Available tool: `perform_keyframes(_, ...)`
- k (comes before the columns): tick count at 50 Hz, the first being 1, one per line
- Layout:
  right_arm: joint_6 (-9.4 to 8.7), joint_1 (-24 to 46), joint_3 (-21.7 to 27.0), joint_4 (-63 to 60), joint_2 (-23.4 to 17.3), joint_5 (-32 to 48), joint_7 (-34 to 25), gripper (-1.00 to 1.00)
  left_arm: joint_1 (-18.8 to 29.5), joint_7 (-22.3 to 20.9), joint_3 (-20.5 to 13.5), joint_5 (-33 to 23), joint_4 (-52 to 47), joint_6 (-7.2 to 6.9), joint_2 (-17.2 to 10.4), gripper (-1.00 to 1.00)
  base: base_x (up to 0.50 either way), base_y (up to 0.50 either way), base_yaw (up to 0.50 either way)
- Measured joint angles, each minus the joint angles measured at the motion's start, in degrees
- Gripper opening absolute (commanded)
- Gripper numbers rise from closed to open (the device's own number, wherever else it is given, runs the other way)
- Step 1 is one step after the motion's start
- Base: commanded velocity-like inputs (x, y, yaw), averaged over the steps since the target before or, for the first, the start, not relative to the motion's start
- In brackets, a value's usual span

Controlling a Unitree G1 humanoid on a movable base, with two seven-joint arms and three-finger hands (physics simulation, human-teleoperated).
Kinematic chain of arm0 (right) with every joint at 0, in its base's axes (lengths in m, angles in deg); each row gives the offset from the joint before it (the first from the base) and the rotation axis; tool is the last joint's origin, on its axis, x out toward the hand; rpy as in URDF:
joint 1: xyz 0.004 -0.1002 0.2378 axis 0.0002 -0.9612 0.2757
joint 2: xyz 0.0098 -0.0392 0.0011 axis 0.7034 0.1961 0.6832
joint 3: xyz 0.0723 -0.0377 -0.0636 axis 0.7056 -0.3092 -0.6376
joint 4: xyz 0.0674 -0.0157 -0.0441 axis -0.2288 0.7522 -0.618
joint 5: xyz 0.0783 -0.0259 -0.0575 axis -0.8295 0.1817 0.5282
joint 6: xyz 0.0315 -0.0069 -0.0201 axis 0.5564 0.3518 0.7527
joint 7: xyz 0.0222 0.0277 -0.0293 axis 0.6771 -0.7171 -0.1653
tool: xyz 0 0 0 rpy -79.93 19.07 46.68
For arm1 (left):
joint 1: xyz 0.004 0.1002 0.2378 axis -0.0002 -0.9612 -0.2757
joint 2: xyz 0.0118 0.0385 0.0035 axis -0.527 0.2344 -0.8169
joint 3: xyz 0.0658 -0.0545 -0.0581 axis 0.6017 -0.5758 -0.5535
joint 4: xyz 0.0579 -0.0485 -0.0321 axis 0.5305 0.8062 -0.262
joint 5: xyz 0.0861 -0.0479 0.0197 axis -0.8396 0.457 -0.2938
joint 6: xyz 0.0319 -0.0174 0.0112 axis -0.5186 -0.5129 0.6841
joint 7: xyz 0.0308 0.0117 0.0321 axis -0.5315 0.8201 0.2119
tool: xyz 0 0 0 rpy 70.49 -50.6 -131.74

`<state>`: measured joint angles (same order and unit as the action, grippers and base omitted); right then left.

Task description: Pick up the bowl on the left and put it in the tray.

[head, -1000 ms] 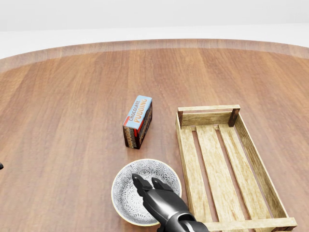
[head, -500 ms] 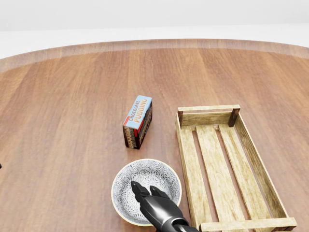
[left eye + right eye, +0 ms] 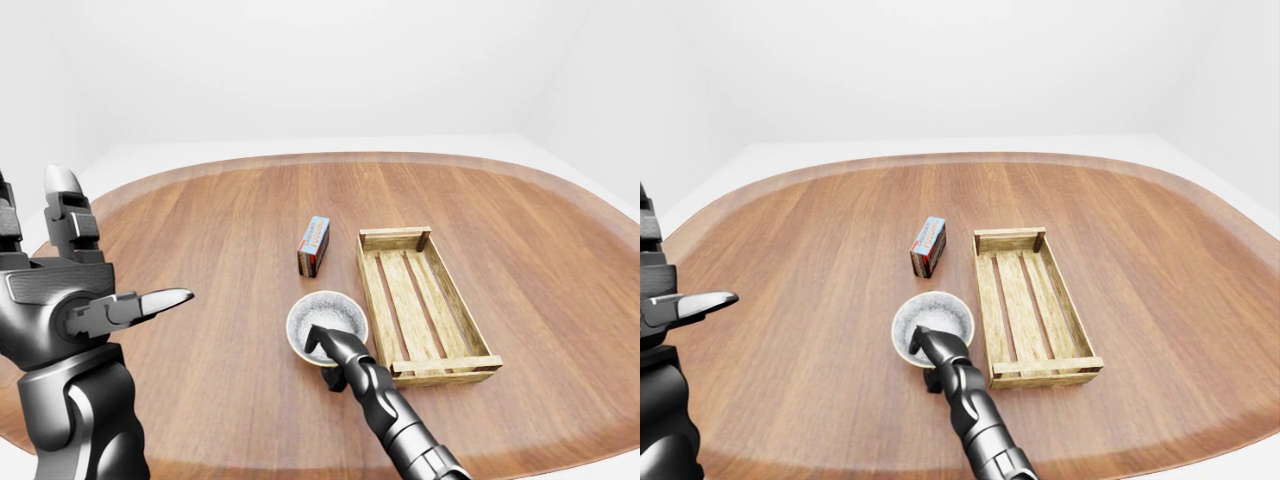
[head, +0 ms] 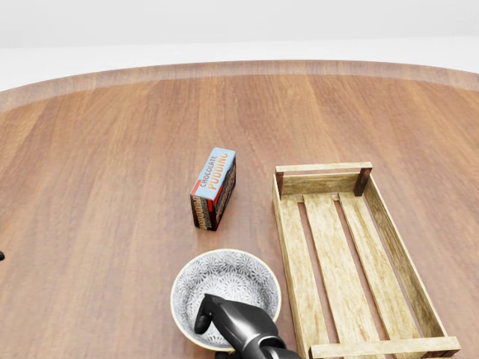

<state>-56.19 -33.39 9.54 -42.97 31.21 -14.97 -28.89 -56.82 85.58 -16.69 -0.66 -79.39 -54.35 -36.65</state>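
Where the right hand (image 4: pixel 236 329) stood with fingers straight inside the bowl (image 4: pixel 232 280) a second ago: it has drawn back toward the head view's bottom.
Right hand grip: fingers hooked over the bowl's lowest rim, thumb outside, apparently pinching it.
Bowl: on the table (image 4: pixel 97 187), just left of the wooden tray (image 4: pixel 290 262), unlifted.
Left hand (image 3: pixel 65 300): raised, fingers spread, idle.
Meaning: grasp looks set; lifting comes next.

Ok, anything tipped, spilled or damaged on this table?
Nothing stands out. The grey-patterned ceramic bowl sits upright, the right hand hooked over its rim; the blue chocolate pudding box and slatted wooden tray rest intact on the wooden table.
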Motion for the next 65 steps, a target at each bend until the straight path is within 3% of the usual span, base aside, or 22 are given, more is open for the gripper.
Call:
perform_keyframes(22, 0.0, -1.6, -1.3, -3.2, 0.1, 2.4, -2.3, -1.0, -0.1, 0.1, -0.1, 0.1, -0.2, 0.0, 0.1, 1.0, 0.0, 0.0, 0.0)
perform_keyframes(40, -0.01, -1.2, -3.0, -20.0, 0.1, 7.9, -17.6, -1.0, -0.5, -0.1, 0.2, -0.2, -0.4, 0.0, 0.4, 1.0, 0.0, 0.0, 0.0)
perform_keyframes(55, -0.01, 1.5, -0.9, -34.0, 0.2, 15.0, -30.0, -1.0, -0.5, 0.0, 0.3, -0.2, -0.6, 0.0, 0.5, 1.0, 0.0, 0.0, 0.0)
perform_keyframes(65, -0.01, 3.5, 2.5, -39.9, -1.0, 14.6, -32.0, -1.0, -0.4, 0.1, 0.3, -0.1, -0.9, 0.0, 0.5, 1.0, 0.0, 0.0, 0.0)
